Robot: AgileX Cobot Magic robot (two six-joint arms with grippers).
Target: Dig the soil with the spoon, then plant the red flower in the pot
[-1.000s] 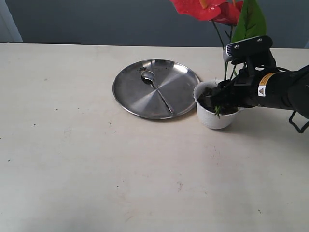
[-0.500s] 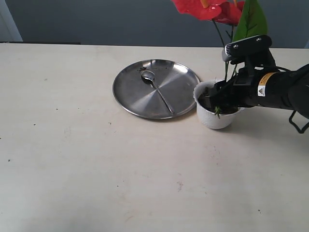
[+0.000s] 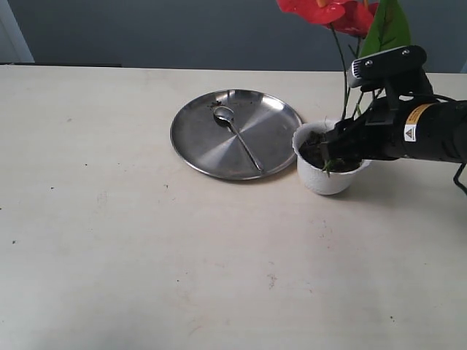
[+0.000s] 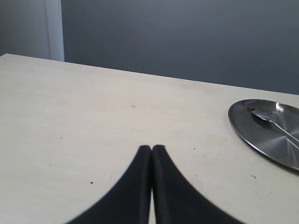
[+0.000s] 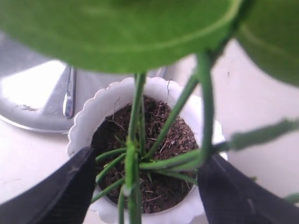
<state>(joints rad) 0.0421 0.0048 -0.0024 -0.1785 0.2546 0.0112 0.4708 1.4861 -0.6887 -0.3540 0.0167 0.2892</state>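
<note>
The red flower (image 3: 330,10) stands with its green stems (image 5: 136,112) in the dark soil (image 5: 174,136) of the white scalloped pot (image 3: 322,182). A big green leaf (image 5: 117,28) fills the top of the right wrist view. My right gripper (image 3: 333,152) hangs low over the pot (image 5: 93,112), open, its two fingers on either side of the stems and clear of them (image 5: 147,158). On the steel plate (image 3: 208,149) lies the silver spoon (image 3: 238,135). My left gripper (image 4: 152,148) is shut on nothing above bare table and does not show in the exterior view.
The plate (image 4: 266,137) with the spoon (image 4: 273,123) lies touching or nearly touching the pot's left side. Small soil crumbs sit on the plate near the spoon bowl. Pale table (image 3: 146,255) stretches left and in front; a grey wall runs behind.
The right arm has shifted a little to the right over the pot, and the red blooms and leaf have swung right with it. Spoon, plate and left gripper are unmoved.
</note>
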